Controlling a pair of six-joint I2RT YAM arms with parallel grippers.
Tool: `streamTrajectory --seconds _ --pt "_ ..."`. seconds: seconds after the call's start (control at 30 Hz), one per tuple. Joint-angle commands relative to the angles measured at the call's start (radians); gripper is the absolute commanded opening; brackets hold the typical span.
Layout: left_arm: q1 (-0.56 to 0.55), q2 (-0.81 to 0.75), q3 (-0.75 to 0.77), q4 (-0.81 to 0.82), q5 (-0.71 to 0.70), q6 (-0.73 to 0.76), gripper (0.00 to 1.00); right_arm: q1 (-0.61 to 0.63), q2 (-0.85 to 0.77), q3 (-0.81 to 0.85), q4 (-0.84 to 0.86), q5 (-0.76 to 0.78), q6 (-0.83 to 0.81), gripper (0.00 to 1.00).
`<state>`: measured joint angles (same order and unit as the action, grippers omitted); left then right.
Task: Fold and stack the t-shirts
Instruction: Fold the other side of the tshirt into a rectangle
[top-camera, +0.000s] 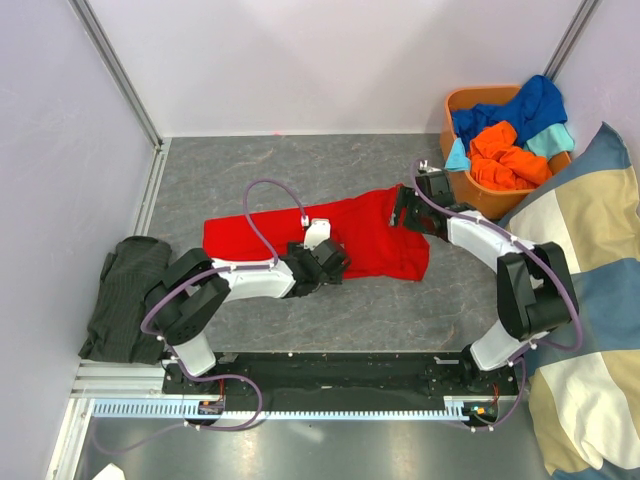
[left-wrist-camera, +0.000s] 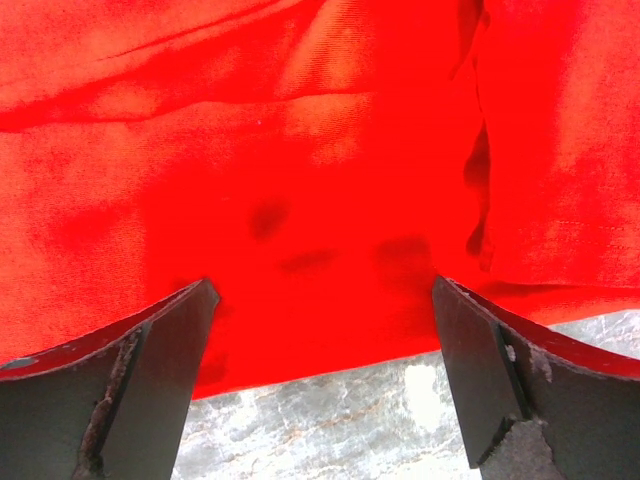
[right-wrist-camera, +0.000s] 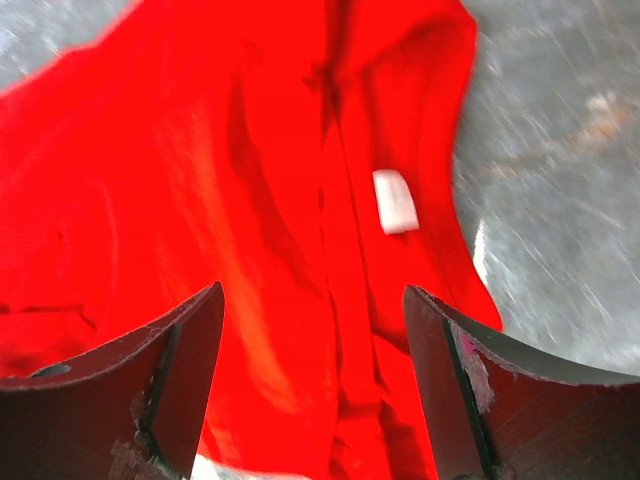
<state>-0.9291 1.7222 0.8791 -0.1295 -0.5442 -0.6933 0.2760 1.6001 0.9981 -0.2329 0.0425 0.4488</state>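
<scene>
So the red t-shirt (top-camera: 375, 240) is lying mostly flat on the grey table (top-camera: 250, 170), stretched sideways between the two arms, a bit rumpled with long creases. The right end is bunched up, and a little white tag (right-wrist-camera: 394, 201) shows there. The left gripper (left-wrist-camera: 325, 300) is spread wide over the shirt's near edge, pinching nothing. The right gripper (right-wrist-camera: 312, 300) is spread too, over that tag end, with nothing held. The orange (top-camera: 505, 155), blue (top-camera: 520, 110) and teal (top-camera: 553, 140) shirts are heaped in the basket (top-camera: 455, 105) at the far right.
</scene>
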Motion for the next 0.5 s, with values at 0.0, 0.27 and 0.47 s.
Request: streamTrajectory --seconds 0.0,0.27,0.47 --pt "-0.017 -0.013 -0.051 -0.217 0.07 -0.098 1.0 0.008 0.063 0.088 0.06 -0.039 0.019 0.81" --pt "-0.022 -0.286 0.082 -0.306 0.047 -0.045 1.0 0.032 0.061 0.137 0.04 -0.111 0.031 0.81" --pt "-0.017 -0.377 0.195 -0.341 0.003 0.04 1.0 0.083 0.017 0.154 -0.015 -0.132 0.011 0.82"
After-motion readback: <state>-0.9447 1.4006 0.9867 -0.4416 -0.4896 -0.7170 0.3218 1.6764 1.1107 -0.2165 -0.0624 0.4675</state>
